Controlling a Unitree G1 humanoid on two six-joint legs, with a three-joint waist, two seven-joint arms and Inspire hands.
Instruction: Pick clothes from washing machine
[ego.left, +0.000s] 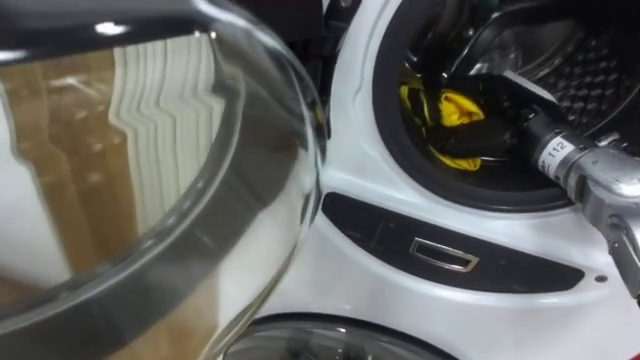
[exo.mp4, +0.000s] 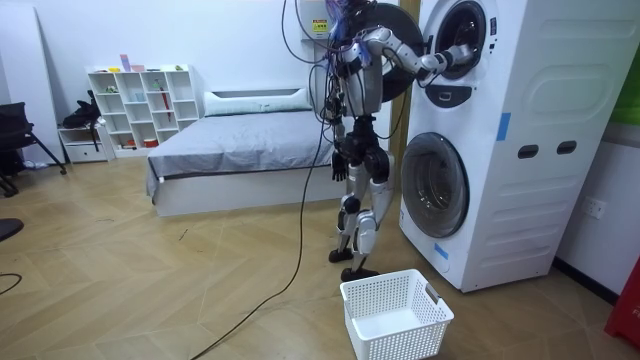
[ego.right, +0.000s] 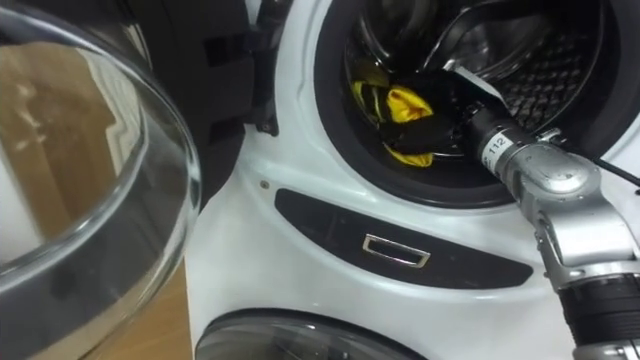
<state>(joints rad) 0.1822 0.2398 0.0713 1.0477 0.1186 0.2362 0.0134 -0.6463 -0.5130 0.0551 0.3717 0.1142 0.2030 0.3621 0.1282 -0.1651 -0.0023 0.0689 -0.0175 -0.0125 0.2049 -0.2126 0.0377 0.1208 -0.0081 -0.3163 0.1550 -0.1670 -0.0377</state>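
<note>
- Wooden floor (exo.mp4: 150, 270); a bed (exo.mp4: 240, 150) and a white shelf (exo.mp4: 140, 105) stand by the far wall, and a white basket (exo.mp4: 395, 315) sits near the robot's feet.
- The robot stands at the stacked washing machine (exo.mp4: 500, 150), whose upper glass door (ego.left: 150, 170) is swung open to the left.
- The yellow cloth (ego.right: 400, 105) lies in the drum (ego.right: 545, 75), seemingly touching the left side of the right hand (ego.right: 440, 110); I cannot tell whether that hand grips it.
- The left hand (exo.mp4: 341, 165) hangs at the hip.

A white lattice laundry basket (exo.mp4: 405, 338) sits on the wooden floor (exo.mp4: 150, 290) toward 5 o'clock in the room view. From it, a grey-covered bed (exo.mp4: 240, 150) lies at about 11 o'clock, against the back wall. A white cube shelf (exo.mp4: 140, 105) stands at the bed's 9 o'clock, with a black chair (exo.mp4: 12, 130) farther that way. A wall socket (exo.mp4: 596, 208) shows at 3 o'clock.
</note>
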